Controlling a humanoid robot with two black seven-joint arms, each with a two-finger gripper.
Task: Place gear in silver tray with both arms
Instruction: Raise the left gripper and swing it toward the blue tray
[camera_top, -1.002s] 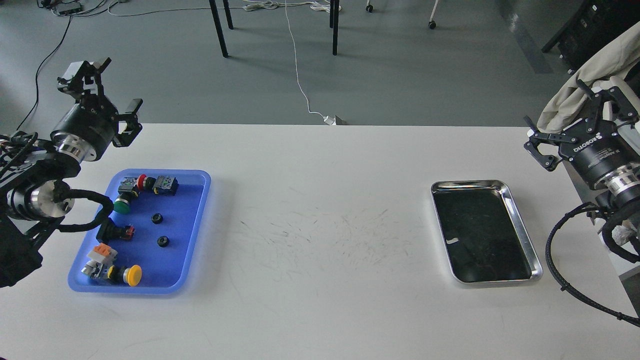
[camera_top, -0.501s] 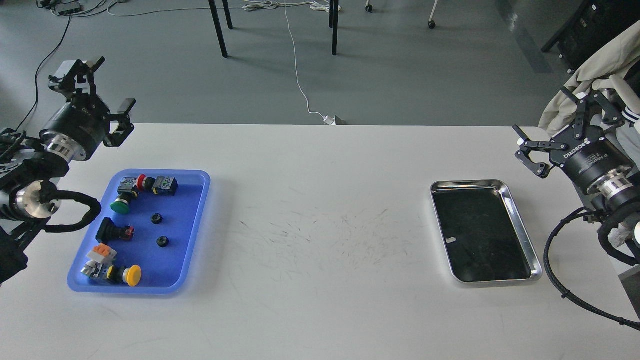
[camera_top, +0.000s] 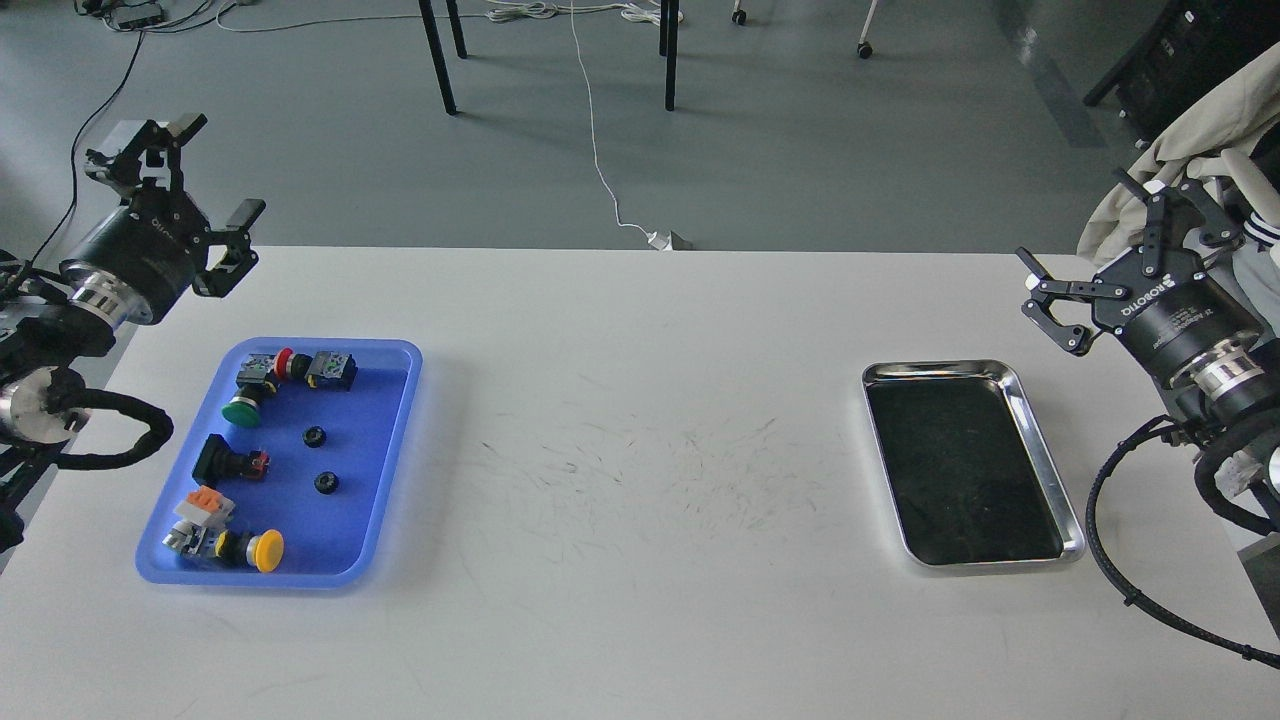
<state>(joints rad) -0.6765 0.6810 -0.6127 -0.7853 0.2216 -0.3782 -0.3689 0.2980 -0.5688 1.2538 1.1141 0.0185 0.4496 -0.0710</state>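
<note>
Head view shows our two arms drawn back to the edges of the frame, and nothing is in hand yet. Our left gripper (camera_top: 185, 195) sits at the upper left, above and behind the blue tray (camera_top: 400, 400), with its fingers spread wide and nothing between them. Our right gripper (camera_top: 1095, 255) hangs at the right edge, just above the upper right corner of the silver tray (camera_top: 1040, 440), also spread open and empty.

The silver tray lies right of centre on the white table (camera_top: 640, 500), its dark bottom bare, so the task has not begun to pay off. What we take for the gears are two small black toothed rings (camera_top: 314, 436) in the middle of the blue tray at the lower left, one above the other (camera_top: 325, 483), among push-button switches with green (camera_top: 240, 410), red and yellow caps (camera_top: 266, 551). We judge the layout sensible: parts on our left, goal on our right, and the bare middle of the table a likely place for passing a gear from one arm to the other.

Against the earlier frames, our left gripper has pulled further up and toward the left edge, away from the blue tray's rim. Our right gripper has shifted left, nearer the silver tray's far corner. The trays and parts lie as they were.
</note>
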